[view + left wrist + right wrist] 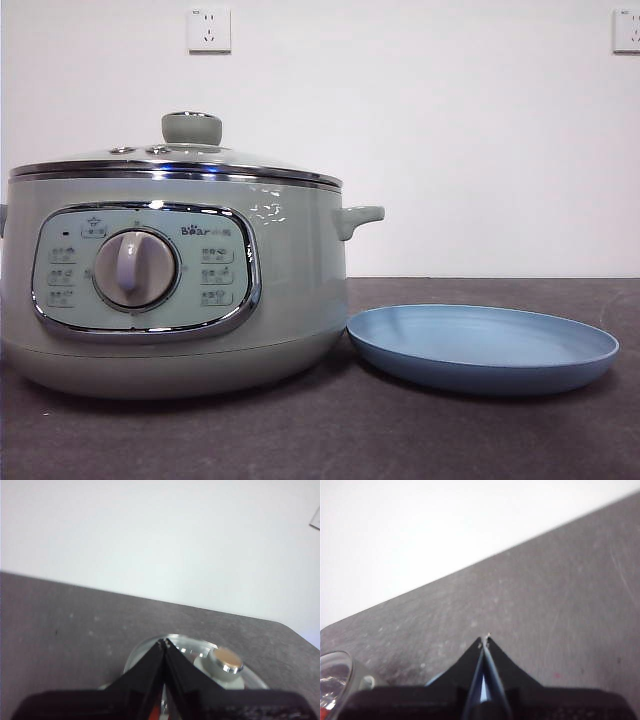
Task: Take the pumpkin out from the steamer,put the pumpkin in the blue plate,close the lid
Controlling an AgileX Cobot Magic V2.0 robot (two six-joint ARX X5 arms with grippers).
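The sage-green steamer point(170, 290) stands at the left of the dark table with its glass lid point(180, 158) on, green knob point(191, 128) up. The blue plate point(482, 347) lies empty right beside it. The pumpkin is hidden in the front view; only a small orange-red patch point(155, 712) shows under the glass in the left wrist view. My left gripper point(164, 641) is shut and empty, high above the lid point(187, 645), near its knob point(226, 662). My right gripper point(484, 639) is shut and empty above the blue plate point(483, 687). Neither arm shows in the front view.
A white wall with two sockets point(208, 29) stands behind the table. The steamer's side handle point(358, 217) juts out over the plate's near rim. The lid's edge point(335, 672) shows in the right wrist view.
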